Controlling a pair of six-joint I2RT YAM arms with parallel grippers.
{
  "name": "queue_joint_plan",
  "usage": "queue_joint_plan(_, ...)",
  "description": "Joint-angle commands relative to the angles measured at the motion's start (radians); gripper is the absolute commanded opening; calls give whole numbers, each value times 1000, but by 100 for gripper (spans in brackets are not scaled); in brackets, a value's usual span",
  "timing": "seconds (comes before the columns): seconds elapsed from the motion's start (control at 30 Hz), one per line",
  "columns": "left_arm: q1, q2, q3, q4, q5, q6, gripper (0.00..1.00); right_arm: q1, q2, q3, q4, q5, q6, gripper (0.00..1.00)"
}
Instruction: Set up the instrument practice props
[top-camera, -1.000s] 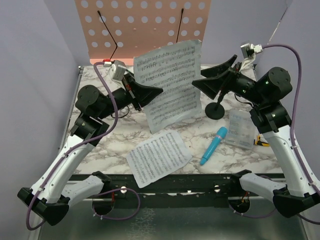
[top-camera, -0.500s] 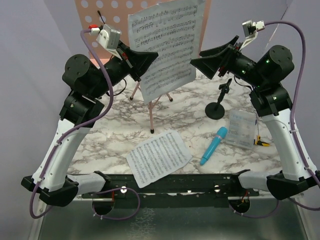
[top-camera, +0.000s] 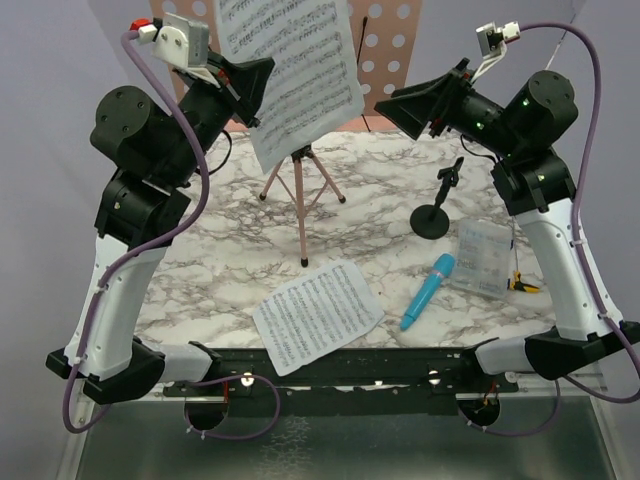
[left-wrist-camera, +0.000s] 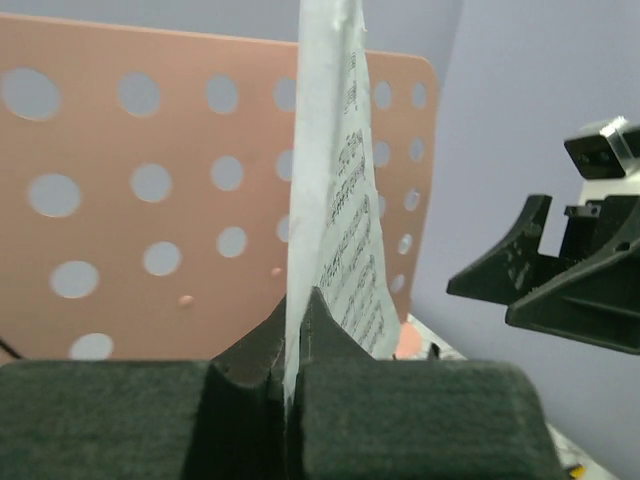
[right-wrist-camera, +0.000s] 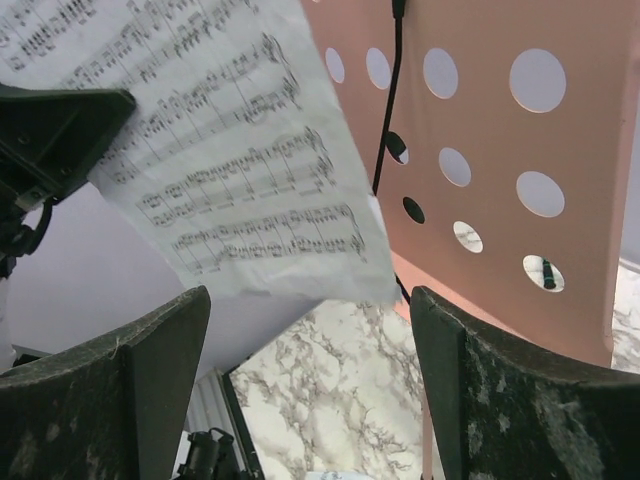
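Sheet-music page (left-wrist-camera: 340, 230) in tight-closed left gripper (left-wrist-camera: 290, 330), before pink music stand (left-wrist-camera: 150, 200); right gripper (right-wrist-camera: 310, 300) spread wide, empty.

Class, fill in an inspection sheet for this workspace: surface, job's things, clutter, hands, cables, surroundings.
Surface: white marble-pattern tabletop.
Job's things: pink perforated music stand upright on tripod legs; one white sheet-music page raised before it; second page flat near the front edge; bright blue toy microphone lying near small black round-based mic stand.
Clutter: clear plastic box, small dark stick beside it.
Hands: left hand shut on the raised page; right hand open, empty.
Cables: purple cable along each arm.
Surroundings: plain lilac walls.
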Motion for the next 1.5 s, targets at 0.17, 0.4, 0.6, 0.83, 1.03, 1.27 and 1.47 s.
queue_joint_plan(0.17,5,-20,48,-85,-228,129,0,-3,49,32,30,-78,77,79)
queue_joint_plan(0.4,5,0,50,-82,-256,146,0,1,97,75,61,-97,111,70)
queue_joint_plan(0.6,5,11,52,-54,-235,141,0,12,136,102,71,-76,122,64)
queue_joint_plan(0.83,5,14,26,-4,-200,149,0,31,187,135,71,-52,132,55)
queue_joint_plan(1.03,5,10,1,29,-177,149,0,50,218,168,66,-32,138,47)
queue_joint_plan(1.27,5,-3,-32,71,-160,149,0,72,233,179,77,6,136,38)
queue_joint_plan(1.47,5,-6,-40,87,-148,149,0,81,244,186,72,47,128,33)
